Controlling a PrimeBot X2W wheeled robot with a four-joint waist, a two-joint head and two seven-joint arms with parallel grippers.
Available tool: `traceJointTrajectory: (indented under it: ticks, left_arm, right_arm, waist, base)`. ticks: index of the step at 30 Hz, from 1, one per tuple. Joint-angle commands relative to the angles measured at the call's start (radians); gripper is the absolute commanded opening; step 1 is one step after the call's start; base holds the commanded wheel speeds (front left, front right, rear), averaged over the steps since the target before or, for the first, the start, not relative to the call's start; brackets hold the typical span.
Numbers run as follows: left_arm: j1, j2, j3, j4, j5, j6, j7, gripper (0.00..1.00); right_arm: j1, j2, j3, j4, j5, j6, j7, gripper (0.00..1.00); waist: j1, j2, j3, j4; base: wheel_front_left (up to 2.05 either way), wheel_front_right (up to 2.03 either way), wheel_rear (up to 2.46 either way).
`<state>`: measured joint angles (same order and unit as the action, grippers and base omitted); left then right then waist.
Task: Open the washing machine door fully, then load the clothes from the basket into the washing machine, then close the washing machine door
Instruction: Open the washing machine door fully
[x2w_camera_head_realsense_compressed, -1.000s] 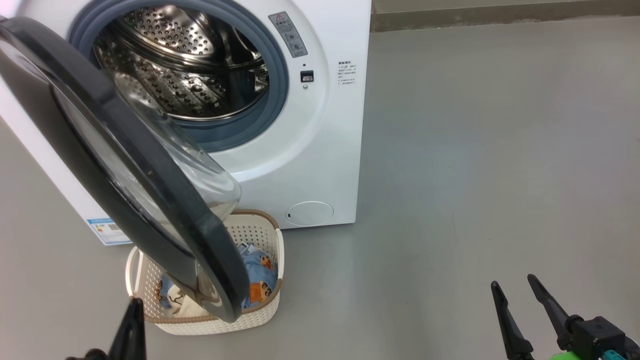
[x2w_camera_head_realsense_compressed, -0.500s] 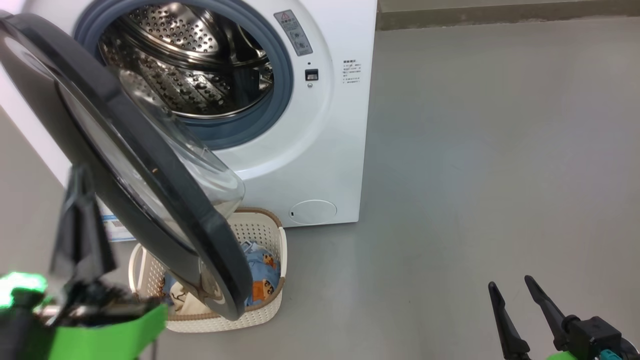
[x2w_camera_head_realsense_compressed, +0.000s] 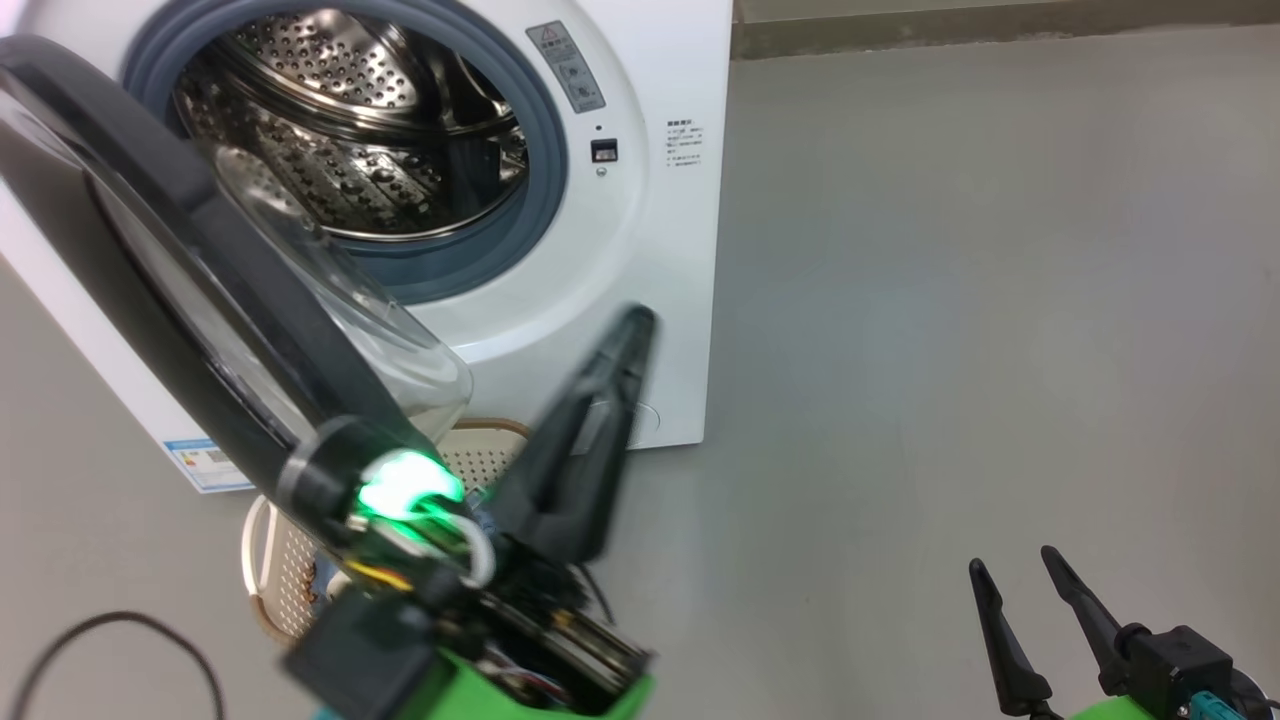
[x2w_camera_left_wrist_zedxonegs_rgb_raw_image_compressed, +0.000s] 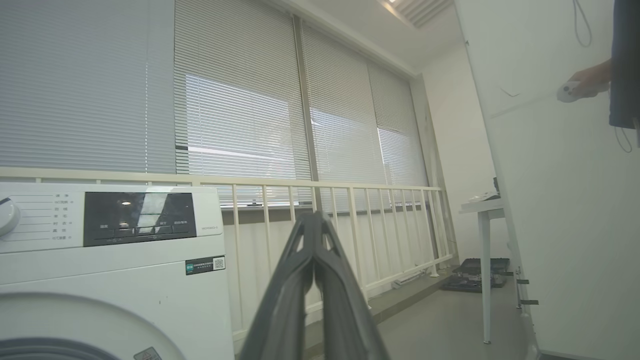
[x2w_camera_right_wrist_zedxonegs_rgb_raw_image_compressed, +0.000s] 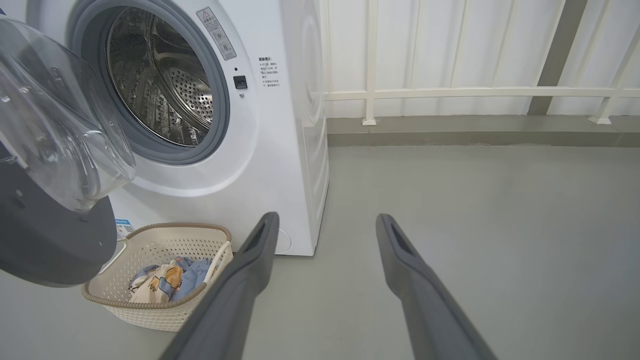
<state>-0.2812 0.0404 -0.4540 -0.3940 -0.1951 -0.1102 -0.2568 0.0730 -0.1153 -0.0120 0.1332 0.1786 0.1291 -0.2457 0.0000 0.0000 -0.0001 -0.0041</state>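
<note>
Room: I see a grey floor (x2w_camera_head_realsense_compressed: 950, 300), a white railing (x2w_camera_right_wrist_zedxonegs_rgb_raw_image_compressed: 450, 93) along the wall and blinds (x2w_camera_left_wrist_zedxonegs_rgb_raw_image_compressed: 240, 125) over the windows.
Washing machine: the washing machine (x2w_camera_head_realsense_compressed: 660, 290) stands on the floor near the railing, its steel drum (x2w_camera_head_realsense_compressed: 340, 130) showing through the opening.
Door: the washing machine door (x2w_camera_head_realsense_compressed: 190, 240) stands swung out to my left, glass bowl towards the drum.
Basket: the basket (x2w_camera_right_wrist_zedxonegs_rgb_raw_image_compressed: 150, 310) sits on the floor just before the machine's front, partly under the door's lower rim.
Clothes: the clothes (x2w_camera_right_wrist_zedxonegs_rgb_raw_image_compressed: 170, 280) lie bundled inside the basket.
Left tool: the left tool (x2w_camera_head_realsense_compressed: 628, 325) has its fingers pressed together on nothing; I see it raised before the machine's lower front, blurred.
Right tool: the right tool (x2w_camera_head_realsense_compressed: 1012, 560) has its fingers spread, holding nothing, low over the floor and well apart from the basket.
Person: a hand (x2w_camera_left_wrist_zedxonegs_rgb_raw_image_compressed: 582, 87) holds a small white object.
</note>
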Motion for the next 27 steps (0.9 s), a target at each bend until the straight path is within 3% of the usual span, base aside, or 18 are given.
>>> traceJointTrajectory:
  ticks: [1, 10, 18, 27]
  left_arm:
    - [-0.032, 0.010, -0.027, 0.006, -0.030, 0.009, -0.005, 0.00]
    - [-0.004, 0.010, -0.147, 0.150, -0.047, 0.028, -0.005, 0.00]
    - [0.020, 0.010, -0.121, 0.254, -0.029, 0.056, -0.005, 0.00]
    - [0.057, 0.010, -0.119, 0.279, -0.001, 0.035, -0.005, 0.00]
  right_arm:
    - [-0.040, -0.007, 0.028, -0.016, 0.001, 0.002, -0.010, 1.00]
    - [-0.046, -0.009, 0.036, -0.003, 0.004, 0.002, -0.010, 1.00]
    - [-0.055, -0.015, 0.034, 0.009, 0.008, 0.002, -0.010, 1.00]
    - [-0.077, -0.017, 0.027, 0.020, 0.015, 0.002, -0.012, 1.00]
  waist:
    - [0.0000, 0.0000, 0.003, -0.007]
    - [0.0000, 0.0000, 0.018, -0.008]
    - [0.0000, 0.0000, 0.057, 0.009]
    - [0.0000, 0.0000, 0.090, 0.047]
  base:
    - [0.00, 0.00, 0.00]
    - [0.00, 0.00, 0.00]
    - [0.00, 0.00, 0.00]
    - [0.00, 0.00, 0.00]
